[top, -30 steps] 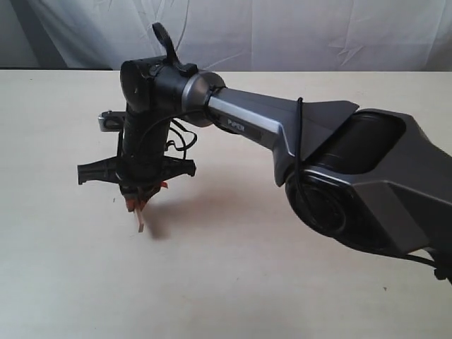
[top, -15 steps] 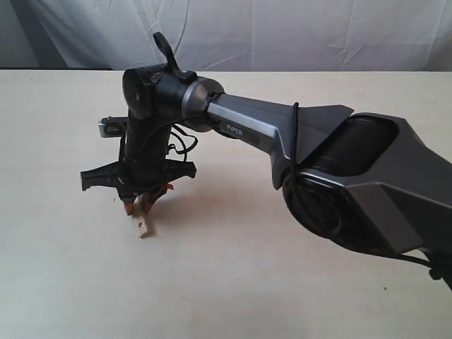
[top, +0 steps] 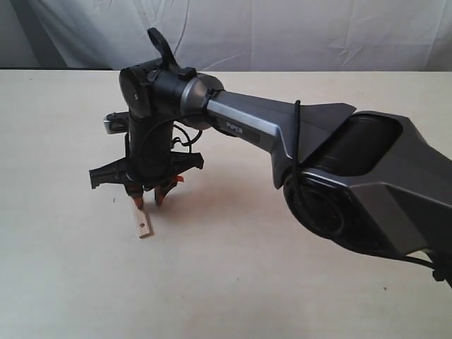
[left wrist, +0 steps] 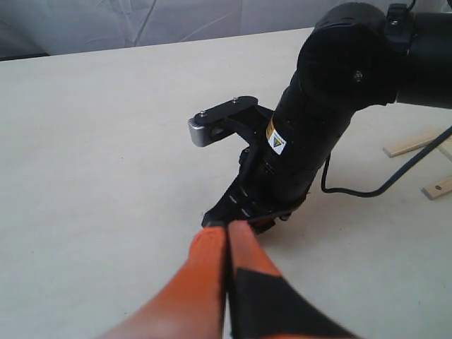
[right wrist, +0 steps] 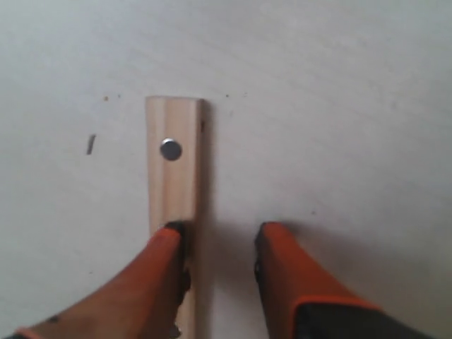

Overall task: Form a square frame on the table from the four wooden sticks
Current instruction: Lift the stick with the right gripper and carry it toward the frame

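Note:
One pale wooden stick (top: 143, 222) lies flat on the table (top: 233, 289), just below my right gripper (top: 150, 200). That gripper hangs open above it, holding nothing. In the right wrist view the stick (right wrist: 173, 162) shows a small dark dot, and one orange finger (right wrist: 166, 268) overlaps its near end while the right gripper (right wrist: 219, 233) stands open. Three more sticks (left wrist: 417, 143) (left wrist: 439, 187) show at the edge of the left wrist view. My left gripper (left wrist: 227, 227) is shut with nothing in it, high above the table. No square frame is in view.
The right arm (top: 332, 169) reaches across the table from the right and fills much of the exterior view. A black cable (left wrist: 367, 191) loops from its wrist. A white cloth backdrop (top: 282, 32) hangs behind the table's far edge.
The right gripper has opened and let go of the stick, which now lies flat on the table. The gripper has shifted slightly right and down.

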Action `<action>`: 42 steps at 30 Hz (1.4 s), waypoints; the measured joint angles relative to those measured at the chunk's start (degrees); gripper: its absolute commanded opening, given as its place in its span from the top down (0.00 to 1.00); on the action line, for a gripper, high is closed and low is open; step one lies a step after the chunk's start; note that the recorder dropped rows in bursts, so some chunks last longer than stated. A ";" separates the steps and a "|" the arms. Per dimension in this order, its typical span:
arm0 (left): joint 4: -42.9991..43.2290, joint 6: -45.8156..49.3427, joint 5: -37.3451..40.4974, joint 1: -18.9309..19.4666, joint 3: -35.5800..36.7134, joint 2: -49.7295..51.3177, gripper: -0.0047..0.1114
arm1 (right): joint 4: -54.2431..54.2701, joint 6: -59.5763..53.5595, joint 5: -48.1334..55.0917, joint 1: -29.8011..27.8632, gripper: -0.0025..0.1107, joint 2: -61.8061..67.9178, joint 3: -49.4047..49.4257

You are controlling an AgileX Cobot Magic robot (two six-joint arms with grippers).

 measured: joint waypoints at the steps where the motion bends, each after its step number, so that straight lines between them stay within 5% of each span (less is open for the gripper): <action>1: 0.00 0.00 0.00 0.00 0.00 0.00 0.96 | -0.83 0.24 0.11 0.40 0.58 0.00 0.00; 24: 0.00 0.00 0.00 0.00 0.00 0.00 0.96 | -10.24 4.39 -1.40 5.08 0.58 0.40 -1.53; 33: 0.00 0.00 0.00 0.00 0.00 0.00 0.96 | -10.33 4.58 -0.93 5.08 0.93 0.78 -1.53; 42: 0.00 0.00 0.00 0.00 0.00 0.00 0.96 | -12.15 4.58 0.27 5.16 0.97 0.78 -1.58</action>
